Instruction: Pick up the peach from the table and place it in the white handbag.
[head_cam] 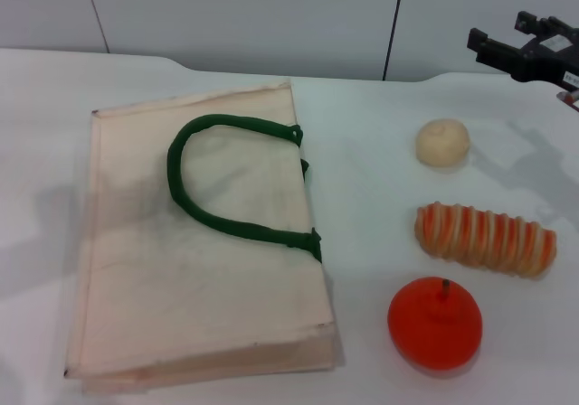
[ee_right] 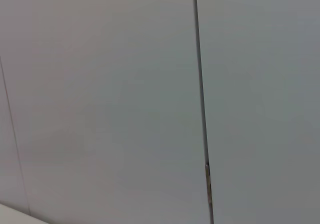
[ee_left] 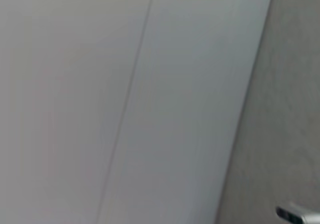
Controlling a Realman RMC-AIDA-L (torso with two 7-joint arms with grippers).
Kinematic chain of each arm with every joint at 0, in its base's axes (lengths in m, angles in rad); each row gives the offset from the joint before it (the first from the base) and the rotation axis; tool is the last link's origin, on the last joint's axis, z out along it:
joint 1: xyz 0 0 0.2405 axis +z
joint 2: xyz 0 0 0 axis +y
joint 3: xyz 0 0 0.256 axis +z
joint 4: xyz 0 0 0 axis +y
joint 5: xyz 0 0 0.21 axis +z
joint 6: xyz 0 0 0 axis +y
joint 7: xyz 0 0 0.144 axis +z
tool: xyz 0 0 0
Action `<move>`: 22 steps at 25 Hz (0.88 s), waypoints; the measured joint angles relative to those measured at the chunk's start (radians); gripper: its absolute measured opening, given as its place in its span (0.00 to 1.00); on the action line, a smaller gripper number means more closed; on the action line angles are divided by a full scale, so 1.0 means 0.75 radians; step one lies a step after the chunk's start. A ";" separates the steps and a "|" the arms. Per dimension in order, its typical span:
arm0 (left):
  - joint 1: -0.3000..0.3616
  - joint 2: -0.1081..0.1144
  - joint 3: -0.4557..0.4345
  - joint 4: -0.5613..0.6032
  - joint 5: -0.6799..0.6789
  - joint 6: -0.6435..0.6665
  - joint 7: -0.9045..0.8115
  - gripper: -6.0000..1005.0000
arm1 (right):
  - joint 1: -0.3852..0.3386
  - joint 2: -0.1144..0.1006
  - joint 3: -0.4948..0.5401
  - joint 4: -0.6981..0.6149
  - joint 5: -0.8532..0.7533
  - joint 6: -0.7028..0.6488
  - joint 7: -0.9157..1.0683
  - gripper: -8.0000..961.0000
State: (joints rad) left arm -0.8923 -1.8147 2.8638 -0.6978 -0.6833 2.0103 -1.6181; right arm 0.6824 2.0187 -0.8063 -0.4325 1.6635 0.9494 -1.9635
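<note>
The white handbag (head_cam: 199,242) lies flat on the left half of the table, its dark green loop handles (head_cam: 226,179) on top. No pale pink peach shows in any view; it is hidden or out of view. My right gripper (head_cam: 508,36) hangs high at the far right, above the back of the table, well beyond the beige ball. Its black fingers stand apart with nothing between them. My left gripper is out of the head view. Both wrist views show mostly a pale wall with panel seams.
On the right side of the table a small beige ball (head_cam: 442,141) sits at the back, a striped orange-and-cream bread roll (head_cam: 485,237) in the middle, and a red-orange round fruit with a stem (head_cam: 435,323) at the front. A white table (head_cam: 371,197) runs between bag and fruits.
</note>
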 joint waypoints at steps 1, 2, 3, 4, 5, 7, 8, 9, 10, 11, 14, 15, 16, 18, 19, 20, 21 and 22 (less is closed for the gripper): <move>0.004 -0.006 0.000 0.003 -0.032 -0.013 0.005 0.59 | 0.000 0.000 0.001 0.000 0.000 0.000 0.000 0.93; 0.010 -0.016 -0.001 0.006 -0.079 -0.028 0.021 0.61 | 0.000 0.000 0.003 0.000 0.001 -0.001 0.000 0.93; 0.018 -0.029 -0.001 0.007 -0.130 -0.042 0.054 0.62 | 0.001 0.000 0.007 0.000 0.002 -0.006 0.000 0.93; 0.026 -0.043 -0.002 0.008 -0.179 -0.057 0.096 0.63 | 0.003 0.000 0.012 0.005 0.002 -0.010 -0.001 0.93; 0.033 -0.061 -0.002 0.009 -0.214 -0.075 0.150 0.63 | 0.006 0.000 0.018 0.011 0.003 -0.014 -0.005 0.93; 0.051 -0.113 -0.002 0.007 -0.286 -0.145 0.288 0.63 | 0.011 0.000 0.031 0.029 0.003 -0.020 -0.032 0.93; 0.059 -0.139 -0.002 0.004 -0.316 -0.192 0.352 0.63 | 0.012 0.001 0.042 0.038 0.003 -0.021 -0.053 0.93; 0.068 -0.165 -0.002 0.002 -0.339 -0.233 0.405 0.62 | 0.012 0.003 0.061 0.049 0.003 -0.019 -0.078 0.93; 0.084 -0.205 -0.002 0.000 -0.380 -0.300 0.491 0.62 | 0.012 0.005 0.085 0.062 0.005 -0.015 -0.108 0.93; 0.095 -0.234 -0.002 0.000 -0.415 -0.347 0.563 0.62 | 0.014 0.007 0.119 0.085 0.014 -0.008 -0.143 0.93; 0.142 -0.286 -0.007 0.079 -0.532 -0.466 0.776 0.62 | 0.017 0.008 0.156 0.147 0.114 0.003 -0.245 0.93; 0.142 -0.286 -0.007 0.079 -0.532 -0.466 0.776 0.62 | 0.017 0.008 0.157 0.166 0.158 0.004 -0.279 0.93; 0.156 -0.287 -0.009 0.128 -0.566 -0.487 0.816 0.62 | 0.017 0.008 0.158 0.186 0.212 0.006 -0.323 0.93; 0.189 -0.285 -0.012 0.254 -0.652 -0.534 0.907 0.62 | 0.010 0.008 0.158 0.228 0.324 0.010 -0.414 0.93; 0.204 -0.285 -0.013 0.304 -0.692 -0.553 0.953 0.62 | 0.007 0.009 0.159 0.252 0.387 0.012 -0.470 0.93; 0.216 -0.286 -0.014 0.349 -0.723 -0.569 0.994 0.62 | 0.005 0.011 0.159 0.281 0.464 0.015 -0.534 0.93; 0.234 -0.287 -0.015 0.416 -0.777 -0.602 1.052 0.62 | 0.004 0.015 0.159 0.312 0.545 0.021 -0.607 0.93; 0.247 -0.288 -0.016 0.462 -0.815 -0.626 1.089 0.62 | 0.003 0.018 0.159 0.351 0.627 0.036 -0.684 0.93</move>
State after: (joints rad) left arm -0.7074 -2.0304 2.8517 -0.3512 -1.2948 1.5408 -0.8011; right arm 0.6847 2.0319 -0.6869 -0.1692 2.1338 0.9764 -2.4765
